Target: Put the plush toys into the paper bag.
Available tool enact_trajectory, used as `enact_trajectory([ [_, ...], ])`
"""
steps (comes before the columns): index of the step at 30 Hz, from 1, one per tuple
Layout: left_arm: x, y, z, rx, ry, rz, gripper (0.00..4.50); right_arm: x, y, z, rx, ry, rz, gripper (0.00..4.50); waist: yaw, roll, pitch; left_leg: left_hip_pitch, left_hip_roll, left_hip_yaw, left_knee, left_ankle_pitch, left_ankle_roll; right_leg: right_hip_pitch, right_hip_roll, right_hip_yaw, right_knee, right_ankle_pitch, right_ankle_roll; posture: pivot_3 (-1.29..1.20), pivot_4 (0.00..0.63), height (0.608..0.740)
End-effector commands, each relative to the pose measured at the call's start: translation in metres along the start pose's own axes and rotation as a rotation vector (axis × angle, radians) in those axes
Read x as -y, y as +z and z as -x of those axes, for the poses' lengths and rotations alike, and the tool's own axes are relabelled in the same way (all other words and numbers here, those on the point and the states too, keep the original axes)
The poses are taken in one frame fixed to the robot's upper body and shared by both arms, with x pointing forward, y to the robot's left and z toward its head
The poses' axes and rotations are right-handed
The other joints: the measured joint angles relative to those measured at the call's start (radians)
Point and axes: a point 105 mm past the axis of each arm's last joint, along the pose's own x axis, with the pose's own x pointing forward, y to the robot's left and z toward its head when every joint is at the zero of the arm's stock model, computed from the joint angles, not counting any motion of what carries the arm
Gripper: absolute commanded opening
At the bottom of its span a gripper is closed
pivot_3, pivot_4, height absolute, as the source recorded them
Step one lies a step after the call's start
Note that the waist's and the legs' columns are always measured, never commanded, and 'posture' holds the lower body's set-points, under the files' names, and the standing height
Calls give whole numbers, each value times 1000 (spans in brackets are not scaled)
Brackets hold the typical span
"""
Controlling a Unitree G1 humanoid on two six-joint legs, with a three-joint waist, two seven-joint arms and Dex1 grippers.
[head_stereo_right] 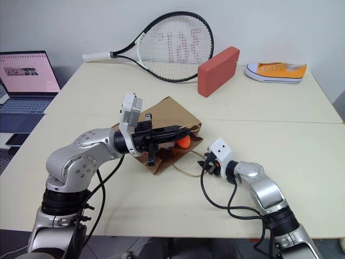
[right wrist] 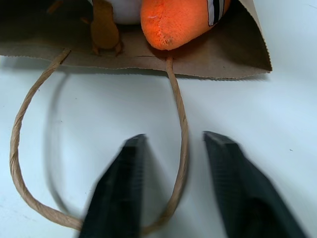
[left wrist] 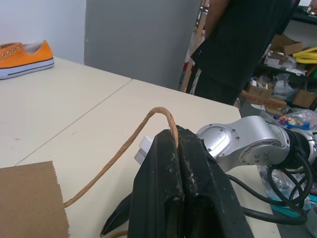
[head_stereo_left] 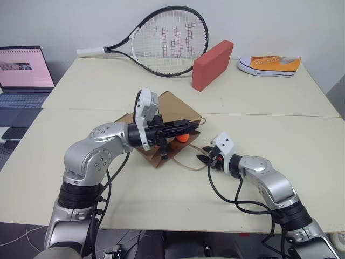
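Carrot toy (right wrist: 181, 20) and white toy (right wrist: 128, 9) — cut off by the frame edge, bodies hidden.

The paper bag (head_stereo_left: 168, 110), centre of the frame, is plain brown kraft; its twisted loop handles (right wrist: 179, 119) are tan. The carrot plush (right wrist: 181, 20) in its mouth is bright orange, with a black-and-white patch. Beside it, the second plush (right wrist: 126, 9) is white. The block (head_stereo_left: 212, 65), upper centre, is brick red. The sneaker (head_stereo_left: 269, 65), upper right, is orange-yellow with a white sole. Both grippers' fingers (right wrist: 119, 193) are black.
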Motion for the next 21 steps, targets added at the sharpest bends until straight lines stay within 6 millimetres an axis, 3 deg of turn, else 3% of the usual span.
enact_trajectory([
  [1,3,12,2,32,0,-63,0,4,11,2,34,-26,41,253,1,0,0,0,0,0,0,0,0,0,0,0,0,0,0,0,150,740],
  [2,3,13,1,34,1,-68,0,4,14,2,43,-25,40,41,1,0,0,0,0,0,0,0,0,0,0,0,0,0,0,0,150,740],
  [7,-13,33,4,74,91,-158,0,9,39,25,109,-11,6,41,6,0,0,0,0,0,0,0,0,0,0,0,0,0,0,0,150,740],
  [14,-32,68,8,104,146,-295,0,30,93,91,190,21,-33,41,9,0,0,-1,-1,0,0,0,0,0,0,0,-1,0,0,0,150,740],
  [21,-51,83,-11,136,154,-349,0,49,126,142,181,22,-76,41,10,0,0,-1,-1,0,0,0,0,1,0,-1,-1,0,0,0,150,740],
])
